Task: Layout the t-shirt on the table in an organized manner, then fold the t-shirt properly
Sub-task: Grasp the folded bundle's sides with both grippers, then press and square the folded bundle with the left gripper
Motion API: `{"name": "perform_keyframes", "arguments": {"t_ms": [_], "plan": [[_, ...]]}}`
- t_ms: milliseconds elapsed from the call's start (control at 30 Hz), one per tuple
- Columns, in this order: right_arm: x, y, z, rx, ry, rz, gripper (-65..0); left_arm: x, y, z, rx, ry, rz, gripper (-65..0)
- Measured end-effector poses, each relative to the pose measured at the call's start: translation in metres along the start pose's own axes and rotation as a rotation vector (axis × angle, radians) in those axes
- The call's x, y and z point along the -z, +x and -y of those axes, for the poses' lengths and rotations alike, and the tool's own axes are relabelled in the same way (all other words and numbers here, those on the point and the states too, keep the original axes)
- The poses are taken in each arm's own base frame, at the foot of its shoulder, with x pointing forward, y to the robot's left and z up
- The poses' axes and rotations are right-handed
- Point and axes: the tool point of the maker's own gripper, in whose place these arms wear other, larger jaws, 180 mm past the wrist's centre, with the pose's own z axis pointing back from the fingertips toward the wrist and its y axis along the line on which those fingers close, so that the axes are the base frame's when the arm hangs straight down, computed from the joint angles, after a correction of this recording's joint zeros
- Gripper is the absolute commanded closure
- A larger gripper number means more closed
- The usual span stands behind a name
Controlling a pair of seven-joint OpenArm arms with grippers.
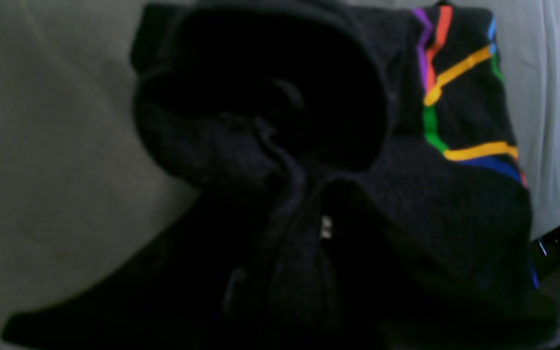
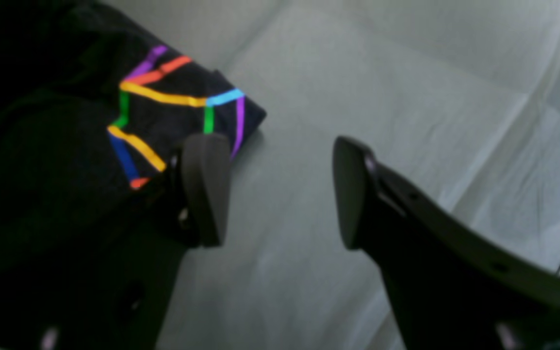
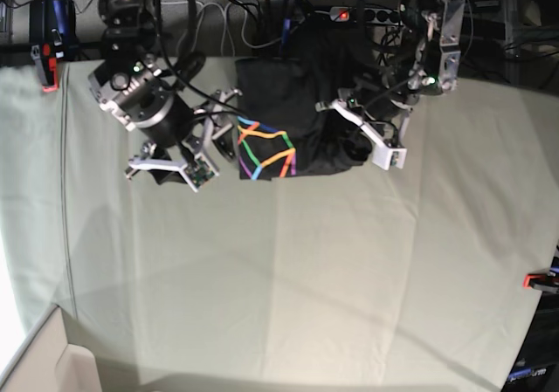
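Fabric fills nearly the whole left wrist view: the left hand [image 3: 354,152] is pressed into the right-hand edge of the t-shirt [image 3: 293,113] as the base view shows it, and dark cloth bunches in folds right up against the camera. The fingers themselves are buried in that blurred cloth, but this hand is nearly closed and has hold of the shirt.

The right hand [image 2: 280,192] stands partly open, a clear gap between its two dark fingers [image 2: 207,189], and only pale cloth of the desk shows in that gap. It holds nothing. One finger sits just beside the printed corner of the t-shirt [image 2: 66,160], though whether it touches the fabric is not clear.

The t-shirt [image 1: 309,170] lies in a crumpled heap at the far side of the desk [image 3: 288,278], between the two arms. Its rainbow line print [image 3: 265,150] faces up on the near corner of the heap, on the right arm's side.

The desk is covered in pale grey-green creased cloth. A red clamp [image 3: 534,279] sits at its edge, well apart from the shirt.
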Motion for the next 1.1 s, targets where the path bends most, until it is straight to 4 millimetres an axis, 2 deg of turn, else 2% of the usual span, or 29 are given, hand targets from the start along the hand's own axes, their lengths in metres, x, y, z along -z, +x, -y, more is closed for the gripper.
{"name": "perform_keyframes", "arguments": {"t_ms": [133,233,367,467,533,700,767,900,1000,1100], "plan": [[-0.005,-0.011,0.020,0.036,-0.055,-0.019,-34.0,0.003,0.008,0.003,0.021,-0.006,-0.010,-0.1],[-0.012,-0.018,0.052,0.066,-0.137,-0.030,-34.0,0.010,0.030,0.008,0.067,-0.004,0.004,-0.1],[-0.030,-0.034,0.100,0.124,-0.274,-0.051,-34.0,0.026,0.060,0.030,0.300,0.017,0.010,-0.1],[-0.043,-0.044,0.128,0.159,-0.356,-0.067,-34.0,0.041,0.079,0.057,0.497,0.007,0.007,-0.1],[-0.049,-0.047,0.139,0.181,-0.392,-0.065,-34.0,0.055,0.083,0.072,0.652,0.016,-0.027,-0.1],[-0.061,-0.062,0.153,0.212,-0.444,-0.093,-34.0,0.085,0.081,0.105,0.976,-0.009,-0.100,-0.1],[-0.063,-0.065,0.153,0.221,-0.448,-0.098,-34.0,0.096,0.080,0.121,1.116,-0.052,-0.069,-0.1],[-0.067,-0.071,0.156,0.231,-0.462,-0.111,-34.0,0.108,0.066,0.153,1.275,-0.190,0.018,-0.1],[-0.070,-0.074,0.157,0.239,-0.470,-0.115,-34.0,0.116,0.054,0.165,1.362,-0.243,0.036,-0.5],[-0.074,-0.079,0.160,0.254,-0.486,-0.125,-34.0,0.123,0.055,0.169,1.405,-0.209,0.009,-0.6]]}}
